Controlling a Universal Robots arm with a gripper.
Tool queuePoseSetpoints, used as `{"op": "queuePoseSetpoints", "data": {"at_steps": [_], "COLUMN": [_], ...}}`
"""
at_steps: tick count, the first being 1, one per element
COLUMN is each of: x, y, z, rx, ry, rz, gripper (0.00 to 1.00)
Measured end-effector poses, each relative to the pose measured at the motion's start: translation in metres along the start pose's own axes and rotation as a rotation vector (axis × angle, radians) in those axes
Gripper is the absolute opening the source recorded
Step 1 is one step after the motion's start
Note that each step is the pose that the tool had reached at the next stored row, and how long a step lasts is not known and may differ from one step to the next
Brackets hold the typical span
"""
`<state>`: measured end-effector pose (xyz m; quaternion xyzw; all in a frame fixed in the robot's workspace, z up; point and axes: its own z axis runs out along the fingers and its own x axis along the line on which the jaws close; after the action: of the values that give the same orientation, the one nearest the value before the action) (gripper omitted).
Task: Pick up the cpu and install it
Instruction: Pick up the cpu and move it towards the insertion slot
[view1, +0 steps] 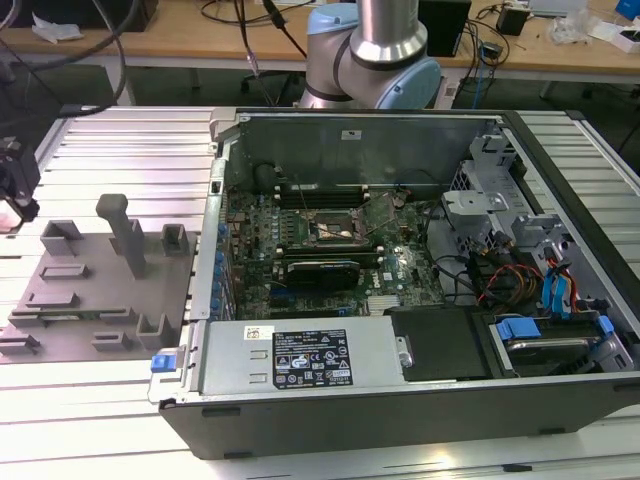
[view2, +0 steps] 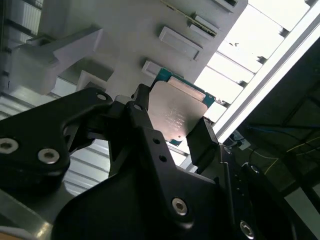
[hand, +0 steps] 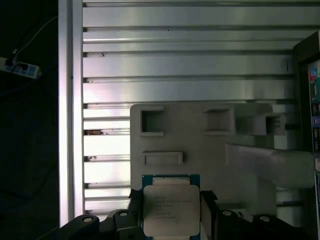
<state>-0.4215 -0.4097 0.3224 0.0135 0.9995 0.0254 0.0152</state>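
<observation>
The cpu (hand: 169, 212), a flat square chip with a pale metal top and a green rim, sits between the two black fingers of my gripper (hand: 170, 200), which is shut on its opposite edges. In the second wrist view the cpu (view2: 176, 111) shows the same way in the gripper (view2: 172, 120), held above the grey fixture plate (view2: 130, 30). In the exterior view the gripper (view1: 18, 205) hangs at the far left, above the left end of the fixture plate (view1: 95, 265). The socket frame (view1: 335, 228) lies open on the motherboard inside the computer case.
The open computer case (view1: 400, 370) fills the table's middle and right, with cables and drive bays on its right. The grey fixture plate carries raised blocks and an upright post (view1: 120, 228). The arm's base (view1: 372, 55) stands behind the case. The table is slotted aluminium (hand: 190, 65).
</observation>
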Motion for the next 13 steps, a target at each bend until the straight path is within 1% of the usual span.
{"op": "queuePoseSetpoints", "data": {"at_steps": [8, 10, 11, 13], "x": [-0.0008, -0.0011, -0.0013, -0.0016], "y": [0.0026, 0.0032, 0.0038, 0.0045], "z": [-0.0294, -0.0378, -0.0463, -0.0562], "rx": [0.0000, 0.0001, 0.0000, 0.0000], "ry": [0.0000, -0.0001, -0.0001, -0.0001], "rz": [0.000, 0.000, 0.000, 0.000], "gripper": [0.55, 0.55, 0.55, 0.55]}}
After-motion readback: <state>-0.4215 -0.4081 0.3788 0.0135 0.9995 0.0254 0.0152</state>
